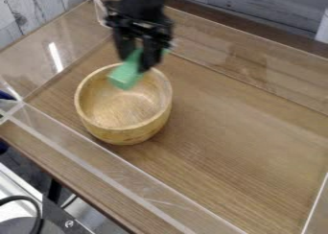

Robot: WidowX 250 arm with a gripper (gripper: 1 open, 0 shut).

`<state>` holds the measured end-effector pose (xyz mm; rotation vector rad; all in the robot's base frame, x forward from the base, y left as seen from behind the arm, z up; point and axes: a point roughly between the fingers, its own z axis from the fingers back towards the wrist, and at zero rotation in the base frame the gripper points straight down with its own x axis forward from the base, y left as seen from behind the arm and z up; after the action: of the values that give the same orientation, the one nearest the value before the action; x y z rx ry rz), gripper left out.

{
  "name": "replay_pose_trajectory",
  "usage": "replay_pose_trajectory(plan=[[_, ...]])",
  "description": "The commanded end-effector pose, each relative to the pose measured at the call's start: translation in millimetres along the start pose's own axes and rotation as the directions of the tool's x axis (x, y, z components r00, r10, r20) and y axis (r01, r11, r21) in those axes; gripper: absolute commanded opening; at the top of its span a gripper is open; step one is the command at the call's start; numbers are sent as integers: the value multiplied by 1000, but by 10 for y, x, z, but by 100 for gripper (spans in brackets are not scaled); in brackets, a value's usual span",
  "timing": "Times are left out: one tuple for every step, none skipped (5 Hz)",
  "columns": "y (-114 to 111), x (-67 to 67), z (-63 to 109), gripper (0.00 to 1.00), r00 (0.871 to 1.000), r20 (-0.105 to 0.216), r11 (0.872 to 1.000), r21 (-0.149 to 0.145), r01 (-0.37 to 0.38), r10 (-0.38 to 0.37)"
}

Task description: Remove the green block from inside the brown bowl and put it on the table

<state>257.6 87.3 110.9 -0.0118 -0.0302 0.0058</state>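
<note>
The green block [123, 77] hangs tilted in the air, its lower end just above the far rim of the brown bowl [123, 111]. My gripper [138, 56] points straight down and is shut on the block's upper end. The bowl is a round tan wooden one standing on the table [237, 132] at the left; the part of its inside that shows holds nothing. The block touches neither the bowl nor the table as far as I can tell.
Low clear plastic walls [90, 156] edge the wood-grain tabletop on all sides. The bare wood stretches to the right of the bowl. Dark cables [26, 214] lie off the table at the lower left.
</note>
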Motion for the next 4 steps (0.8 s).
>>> replay_pose_trajectory(plan=[[218, 88, 117, 0, 998, 61, 1000, 27, -1, 0], [53, 94, 150, 0, 998, 66, 1000, 13, 21, -22], [-169, 86, 168, 0, 996, 67, 999, -3, 55, -54], [-422, 94, 163, 0, 994, 66, 996, -21, 88, -86]])
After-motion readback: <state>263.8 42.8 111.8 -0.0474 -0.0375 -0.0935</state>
